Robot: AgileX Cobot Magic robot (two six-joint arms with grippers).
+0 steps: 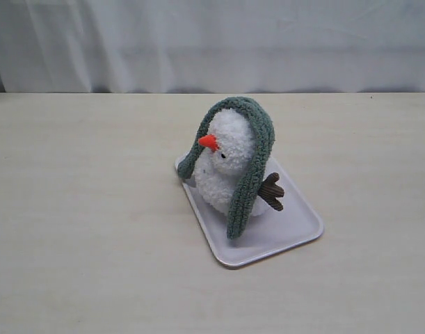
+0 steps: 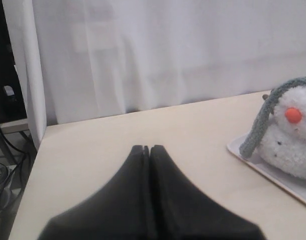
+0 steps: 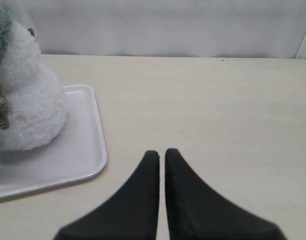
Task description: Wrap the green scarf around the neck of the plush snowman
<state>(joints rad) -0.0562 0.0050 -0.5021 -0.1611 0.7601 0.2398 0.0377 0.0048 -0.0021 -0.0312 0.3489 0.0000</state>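
Sitting upright on the white tray, the plush snowman faces the left side of the exterior view, with its orange nose pointing that way. The tray lies at an angle on the pale wooden table. A white curtain hangs behind.

Green scarf: it is draped over the top of the head like a hood, not around the snowman's neck. One end hangs down the near side of the body, just in front of the brown twig arm. Its rounded tip is at tray level; I cannot tell whether it touches. The other end hangs on the nose side and stops near the tray's far-left corner. The neck crease shows as bare white plush between the two hanging ends.

Left gripper, left wrist view: the fingers are pressed together with no gap visible and nothing between them. It is over bare table, well apart from the tray. The snowman's face, nose toward this camera, shows at the edge of the view, with one scarf end hanging beside it.

Right gripper, right wrist view: the fingers are almost together, with only a thin slit between the tips, and they hold nothing. It is over bare table near the tray's rim, not touching it. The snowman's fluffy body and the twig arm show at the edge of the view.
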